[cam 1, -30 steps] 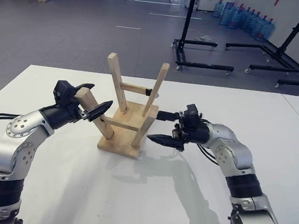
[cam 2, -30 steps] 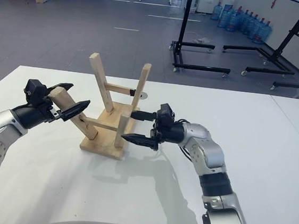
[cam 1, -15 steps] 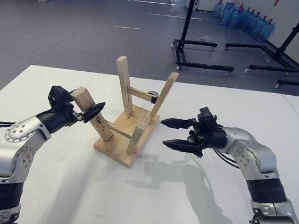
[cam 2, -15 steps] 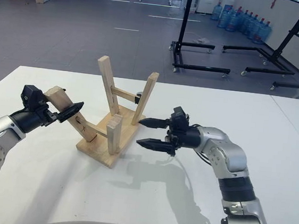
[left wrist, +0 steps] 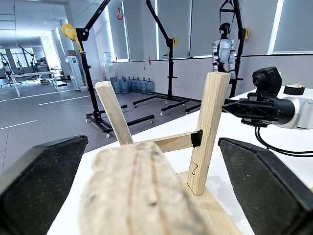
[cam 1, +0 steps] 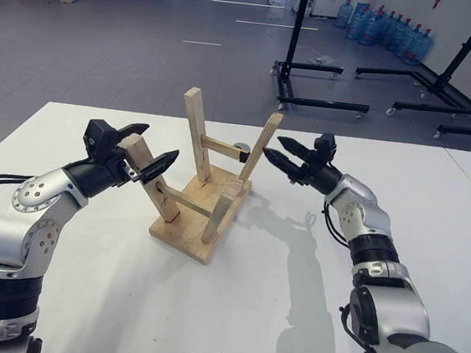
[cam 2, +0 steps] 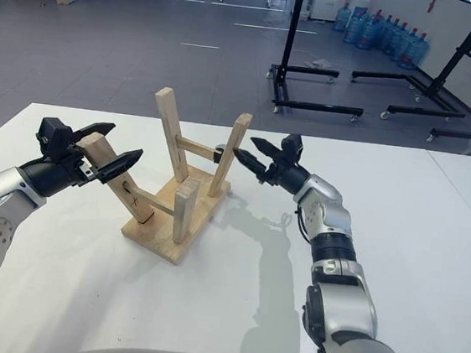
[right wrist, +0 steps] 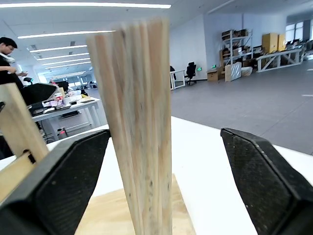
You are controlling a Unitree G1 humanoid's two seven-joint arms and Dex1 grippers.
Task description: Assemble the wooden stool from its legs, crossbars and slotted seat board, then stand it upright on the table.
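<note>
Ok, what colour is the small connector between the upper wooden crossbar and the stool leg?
Black; the connector shows best in the left wrist view.

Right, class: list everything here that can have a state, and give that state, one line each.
stool: assembled, upside down on the table, legs up.
left gripper: open, fingers either side of the near left leg.
right gripper: open, fingertips at the far right leg.
</note>
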